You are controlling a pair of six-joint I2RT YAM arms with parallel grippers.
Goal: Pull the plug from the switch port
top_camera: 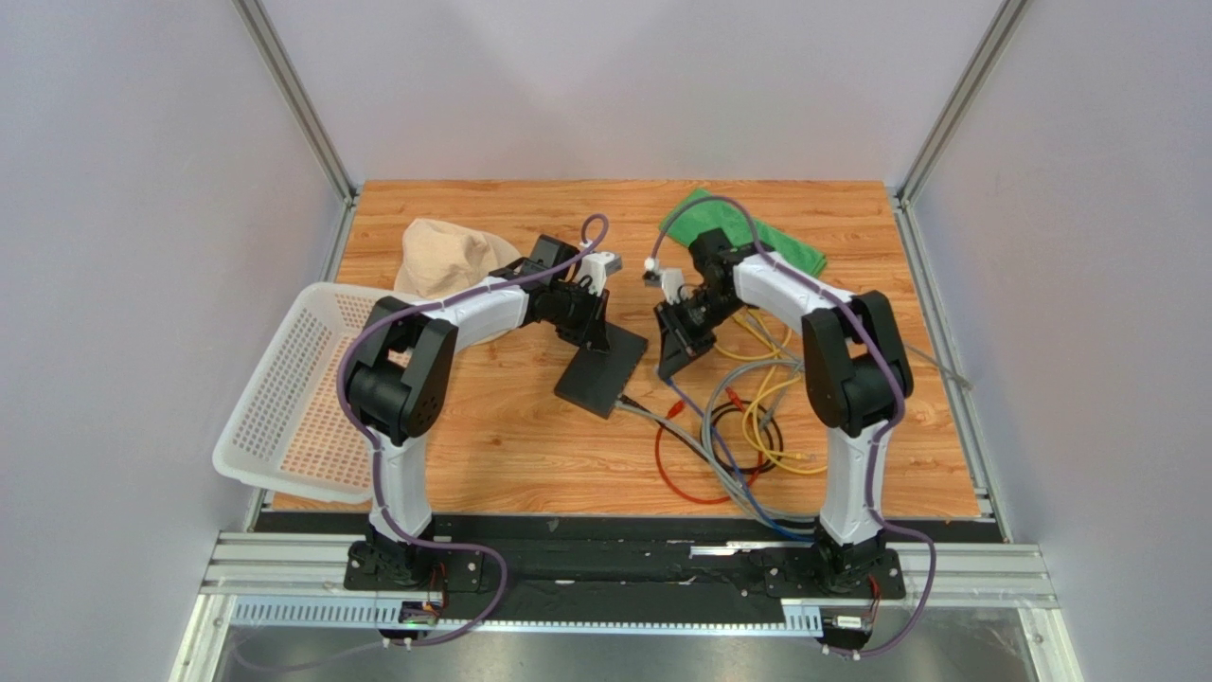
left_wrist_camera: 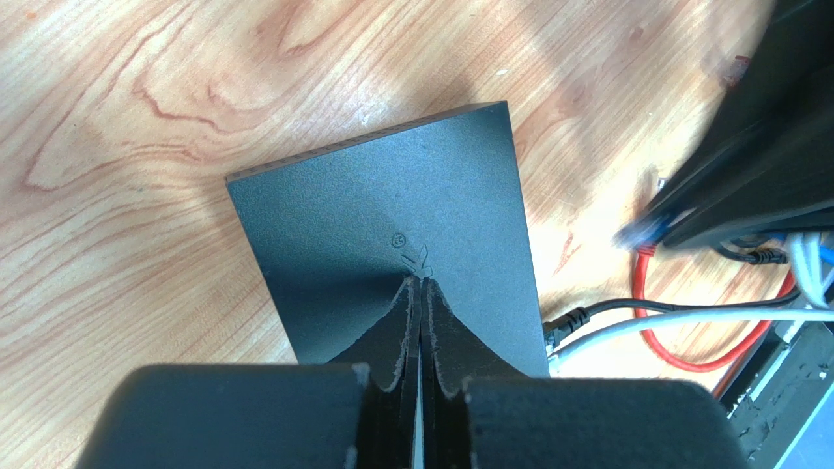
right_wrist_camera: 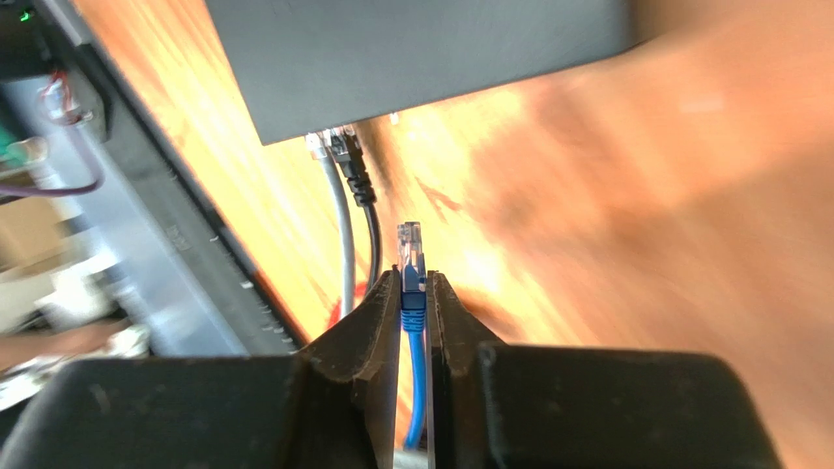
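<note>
The switch [top_camera: 603,372] is a flat matte-black box lying on the wooden table, also seen in the left wrist view [left_wrist_camera: 392,215] and the right wrist view [right_wrist_camera: 411,59]. My left gripper [left_wrist_camera: 421,280] is shut, its tips resting on the top face of the switch. My right gripper [right_wrist_camera: 413,283] is shut on the plug [right_wrist_camera: 411,256], a clear connector with a blue boot and blue cable. The plug hangs free in the air, clear of the switch's socket edge. A grey cable [right_wrist_camera: 338,215] and a black cable [right_wrist_camera: 364,195] sit in the sockets.
A white mesh basket [top_camera: 306,391] hangs over the table's left edge, with a beige cloth [top_camera: 441,256] behind it. A green cloth [top_camera: 740,228] lies at the back right. Red, yellow and grey cables [top_camera: 740,426] tangle in front of the right arm.
</note>
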